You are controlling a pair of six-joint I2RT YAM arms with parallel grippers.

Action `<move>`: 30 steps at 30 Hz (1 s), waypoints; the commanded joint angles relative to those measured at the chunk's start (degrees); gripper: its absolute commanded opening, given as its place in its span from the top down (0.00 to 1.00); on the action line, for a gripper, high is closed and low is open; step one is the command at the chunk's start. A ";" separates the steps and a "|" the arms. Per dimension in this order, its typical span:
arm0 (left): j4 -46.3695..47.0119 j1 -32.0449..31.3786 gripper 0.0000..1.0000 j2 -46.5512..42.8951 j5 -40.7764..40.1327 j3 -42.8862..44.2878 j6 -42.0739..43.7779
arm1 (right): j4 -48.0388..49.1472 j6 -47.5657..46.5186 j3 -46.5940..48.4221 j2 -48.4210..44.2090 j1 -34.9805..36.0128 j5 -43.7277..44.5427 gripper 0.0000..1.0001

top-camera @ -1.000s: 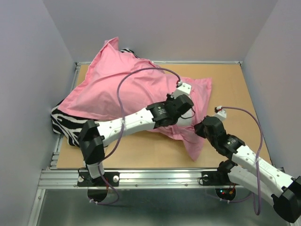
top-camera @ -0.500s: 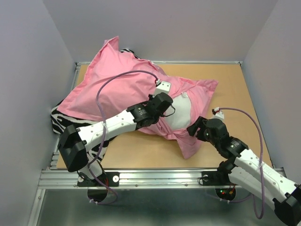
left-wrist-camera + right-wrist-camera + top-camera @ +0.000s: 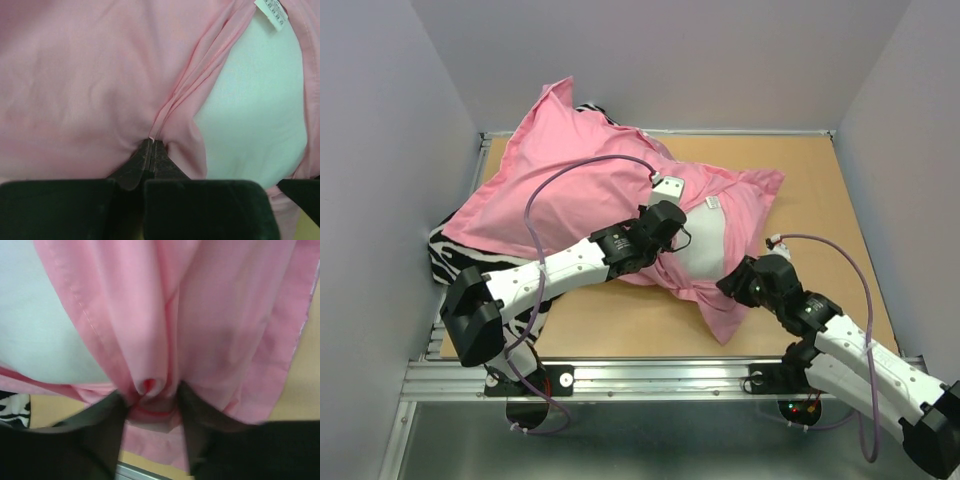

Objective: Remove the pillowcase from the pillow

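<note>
Pillowcase (image 3: 560, 200) sprawled across table (image 3: 820, 180) over zebra cushion (image 3: 455, 262), opening parted on white pillow (image 3: 705, 242); left gripper (image 3: 151, 144) clamped tight on opening hem; right gripper (image 3: 152, 396) closing on bunched fabric at near corner

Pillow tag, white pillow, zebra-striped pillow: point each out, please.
pillow tag (image 3: 272, 12), left wrist view, middle of the label
white pillow (image 3: 708, 245), top external view, exposed bare patch
zebra-striped pillow (image 3: 448, 260), top external view, corner showing at left

The tan table (image 3: 820, 190) carries a pink pillowcase (image 3: 570, 195) spread across its left and middle, with a white pillow (image 3: 705, 240) showing through its open side. A zebra pillow (image 3: 455, 262) lies at the left edge, partly under the pink cloth.
</note>
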 commanded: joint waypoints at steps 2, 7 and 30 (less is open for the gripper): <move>0.92 -0.25 1.00 0.86 0.47 0.28 -0.52 | -3.39 9.40 -8.10 -5.95 0.13 -0.99 0.90; 0.83 -0.08 1.00 0.69 1.00 1.68 -0.52 | -3.31 15.73 -15.57 -11.84 0.13 1.45 0.99; -12.62 -15.98 0.34 11.58 1.78 28.49 7.48 | 15.50 5.90 -17.52 -14.49 0.13 4.19 0.99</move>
